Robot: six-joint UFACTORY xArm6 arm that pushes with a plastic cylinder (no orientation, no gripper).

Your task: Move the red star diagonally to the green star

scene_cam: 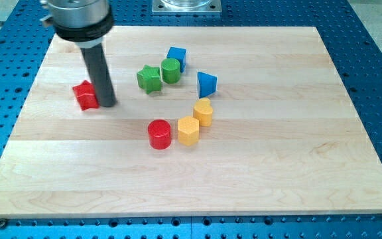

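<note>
The red star (85, 95) lies on the wooden board (277, 153) at the view's left. My tip (107, 104) stands right against the red star's right side. The green star (149, 78) lies to the view's right of them, a little higher, next to a green cylinder (171, 70).
A blue cube (176, 57) sits just above the green cylinder. A blue triangular block (206, 83) lies right of the green pair. A yellow block (203, 111), a yellow hexagon (188, 130) and a red cylinder (159, 134) form an arc in the middle.
</note>
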